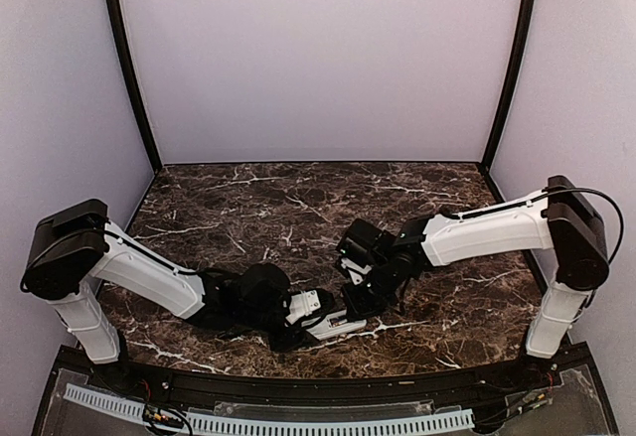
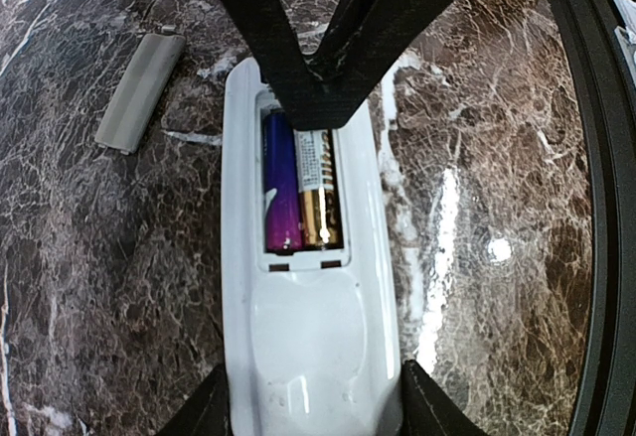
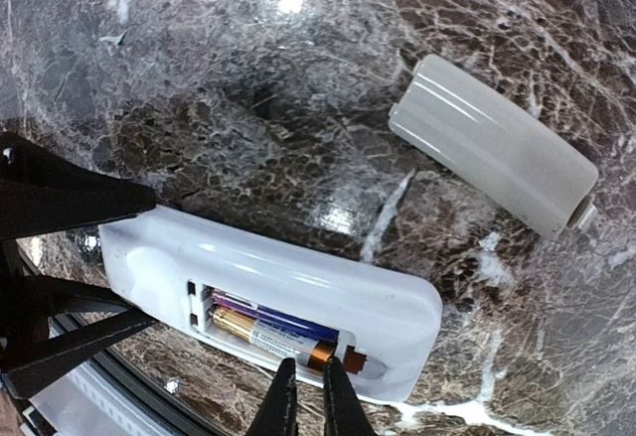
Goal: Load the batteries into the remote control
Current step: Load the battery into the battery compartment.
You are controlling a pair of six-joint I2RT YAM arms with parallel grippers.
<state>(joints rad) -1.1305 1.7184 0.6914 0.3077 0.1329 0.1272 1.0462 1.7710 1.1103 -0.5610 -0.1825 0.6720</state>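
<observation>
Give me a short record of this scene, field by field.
remote control: back up on the table, compartment open
batteries: two, side by side in the compartment
cover: loose on the table, apart from the remote control
left gripper: clamped on the remote control's sides
right gripper: jaws nearly shut, tips at the compartment's end, holding nothing

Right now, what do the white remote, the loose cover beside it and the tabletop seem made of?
The remote control: glossy white plastic, judging by its smooth moulded shell and glints. The cover: probably the same plastic, slightly greyer, also with a sheen. The tabletop: polished dark brown marble, or a marble-look laminate; white veins, lamp reflections.
</observation>
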